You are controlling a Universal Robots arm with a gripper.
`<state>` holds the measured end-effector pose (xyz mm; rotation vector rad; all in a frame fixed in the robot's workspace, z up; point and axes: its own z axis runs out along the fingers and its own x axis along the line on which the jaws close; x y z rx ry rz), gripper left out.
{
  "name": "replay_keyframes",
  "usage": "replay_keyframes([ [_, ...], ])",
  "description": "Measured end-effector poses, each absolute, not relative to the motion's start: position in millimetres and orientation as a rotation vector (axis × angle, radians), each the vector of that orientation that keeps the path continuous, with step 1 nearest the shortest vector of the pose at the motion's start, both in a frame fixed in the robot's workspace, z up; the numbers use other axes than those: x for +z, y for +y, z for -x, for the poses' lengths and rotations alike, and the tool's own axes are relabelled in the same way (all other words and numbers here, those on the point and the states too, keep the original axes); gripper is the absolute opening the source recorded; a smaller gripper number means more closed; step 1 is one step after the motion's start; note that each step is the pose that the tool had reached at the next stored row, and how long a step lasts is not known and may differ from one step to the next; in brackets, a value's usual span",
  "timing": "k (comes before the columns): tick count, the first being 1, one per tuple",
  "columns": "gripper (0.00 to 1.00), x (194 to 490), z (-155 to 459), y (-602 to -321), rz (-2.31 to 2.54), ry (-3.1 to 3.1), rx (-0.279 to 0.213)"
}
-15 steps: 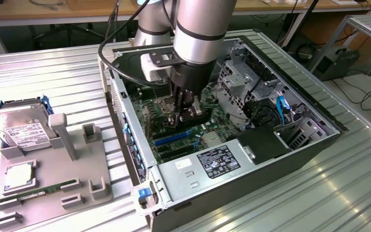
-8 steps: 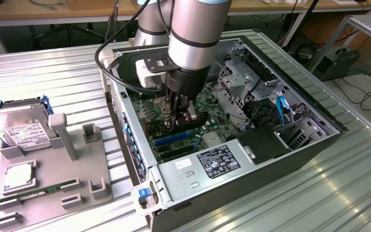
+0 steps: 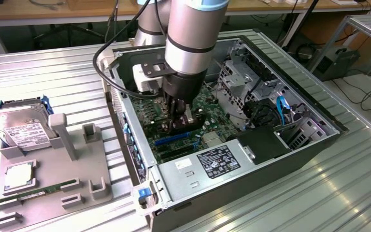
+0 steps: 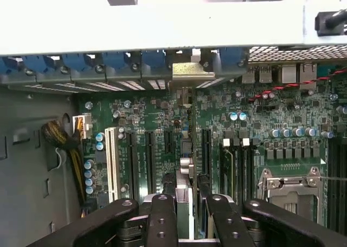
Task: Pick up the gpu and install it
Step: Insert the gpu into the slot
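Inside the open computer case (image 3: 314, 140), my gripper (image 3: 179, 122) hangs low over the green motherboard (image 3: 205, 104). In the wrist view the gripper (image 4: 187, 206) is shut on the gpu (image 4: 186, 149), a thin dark card seen edge-on between the two black fingers (image 4: 161, 220). The card stands upright in line with an expansion slot, between the black slots (image 4: 149, 160) on either side. Its metal bracket end (image 4: 191, 71) reaches the case's rear slot openings. How deep it sits in the slot I cannot tell.
A grey fixture tray (image 3: 53, 186) outside the case, at the exterior view's left, carries a silver hard drive (image 3: 21, 129) and a green RAM stick (image 3: 38, 191). Close around the gripper are the power supply (image 3: 218, 162), drive cage (image 3: 237, 79), blue slots (image 3: 172, 140), CPU socket (image 4: 290, 184) and cables (image 4: 59, 141).
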<state>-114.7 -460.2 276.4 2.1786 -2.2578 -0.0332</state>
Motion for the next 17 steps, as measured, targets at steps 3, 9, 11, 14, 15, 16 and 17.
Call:
replay_keyframes([
  [3,0.27,274.1,115.1,-460.2,-2.178,-2.258,-0.033],
  [9,0.27,269.0,117.9,-460.2,-2.178,-2.258,-0.033],
  [11,0.27,267.5,117.9,-460.2,-2.178,-2.258,-0.033],
  [14,0.27,264.9,117.9,-460.2,-2.178,-2.259,-0.033],
  [15,0.27,264.1,117.9,-460.2,-2.178,-2.259,-0.033],
  [16,0.27,263.4,117.9,-460.2,-2.178,-2.259,-0.033],
  [17,0.27,262.8,117.9,-460.1,-2.178,-2.259,-0.033],
])
